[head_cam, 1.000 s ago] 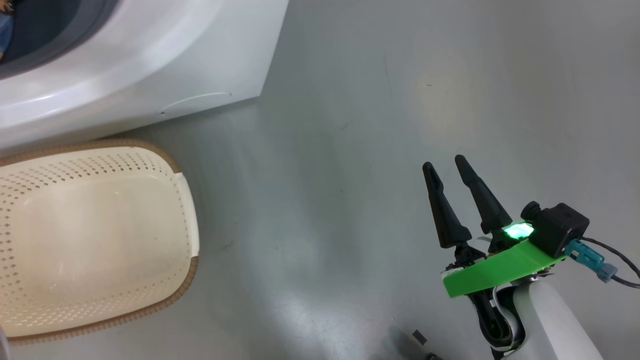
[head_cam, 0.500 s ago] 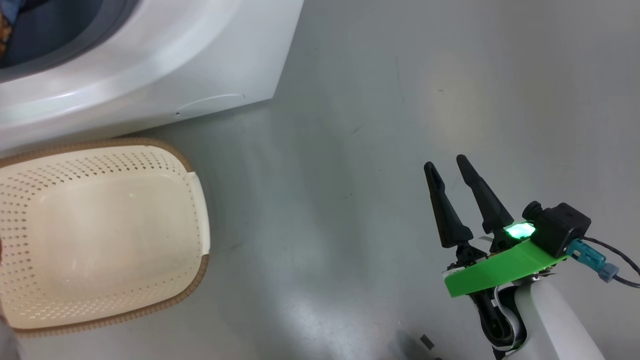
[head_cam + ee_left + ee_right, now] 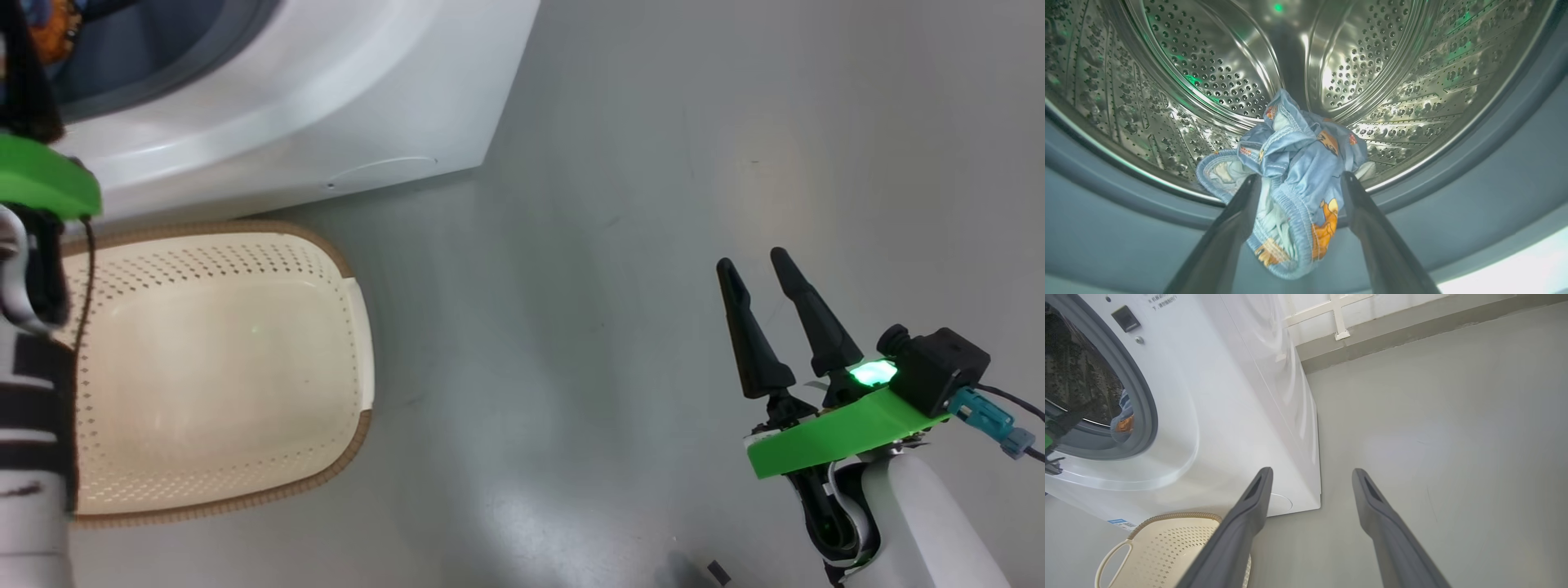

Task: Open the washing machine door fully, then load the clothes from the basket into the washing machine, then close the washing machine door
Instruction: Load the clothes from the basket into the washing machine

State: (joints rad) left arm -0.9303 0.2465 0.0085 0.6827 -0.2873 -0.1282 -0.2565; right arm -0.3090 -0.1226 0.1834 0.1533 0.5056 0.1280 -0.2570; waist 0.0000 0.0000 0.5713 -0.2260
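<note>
The soft blue clothes (image 3: 1302,151) with orange pictures lie bunched at the front edge of the shiny, holey drum (image 3: 1208,61) in the white washing machine (image 3: 326,98). The left hand (image 3: 1301,176) is wide open, one finger on each side of them. The right hand (image 3: 752,260) is wide open too, holding nothing, over the smooth grey floor (image 3: 612,367).

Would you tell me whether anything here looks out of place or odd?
The clothes lie bunched at the drum's front lip, part seemingly drooping over the grey gasket between the open left gripper's fingers rather than well inside; they could get pinched at closing. Nothing else stands out.
</note>
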